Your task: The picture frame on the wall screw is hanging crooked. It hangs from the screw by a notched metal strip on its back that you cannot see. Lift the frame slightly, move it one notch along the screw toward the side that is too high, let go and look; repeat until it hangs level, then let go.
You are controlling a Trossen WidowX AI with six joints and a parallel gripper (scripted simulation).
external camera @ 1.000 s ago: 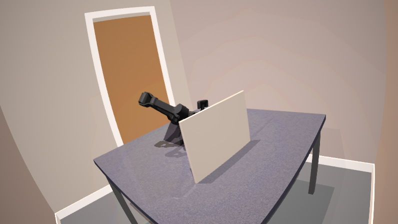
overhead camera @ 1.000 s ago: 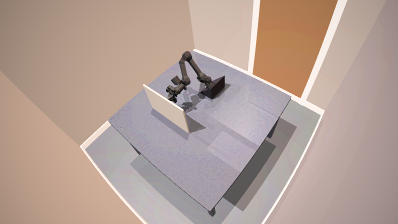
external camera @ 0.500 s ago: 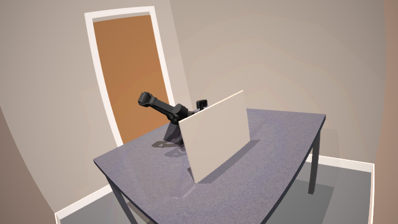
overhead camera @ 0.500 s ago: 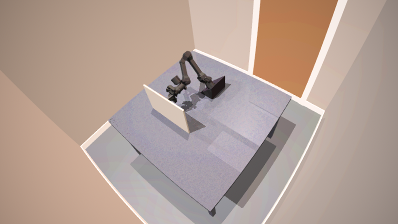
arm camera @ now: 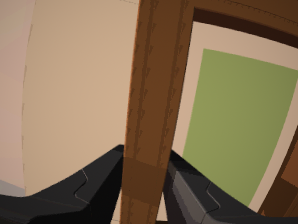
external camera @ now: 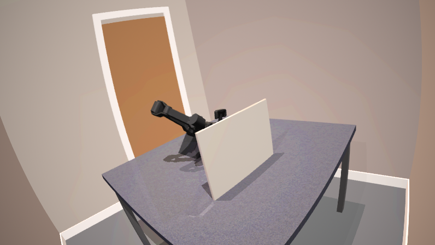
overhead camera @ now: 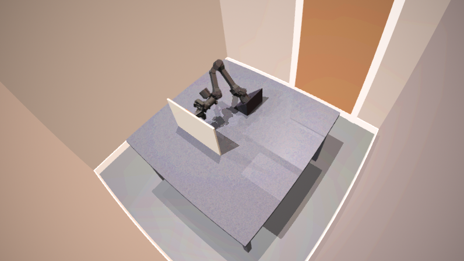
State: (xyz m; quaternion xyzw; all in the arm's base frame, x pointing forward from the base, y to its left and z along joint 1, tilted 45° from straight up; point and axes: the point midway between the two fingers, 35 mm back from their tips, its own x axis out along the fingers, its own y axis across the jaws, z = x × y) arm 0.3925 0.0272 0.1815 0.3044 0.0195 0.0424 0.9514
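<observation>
Grey table [overhead camera: 201, 181] in a beige room, orange door [external camera: 142, 79] behind. Gripper [arm camera: 143, 183] — dark fingers clamped on the brown wooden rail of the picture frame [arm camera: 153, 83], one finger on each side of the rail. Frame holds a green panel [arm camera: 233, 123] and lies against a cream wall board [external camera: 237, 146] standing upright on the table. Arm [overhead camera: 220, 77] reaches the board from its dark base [overhead camera: 251, 102] — frame hidden behind the board in the exterior view.
</observation>
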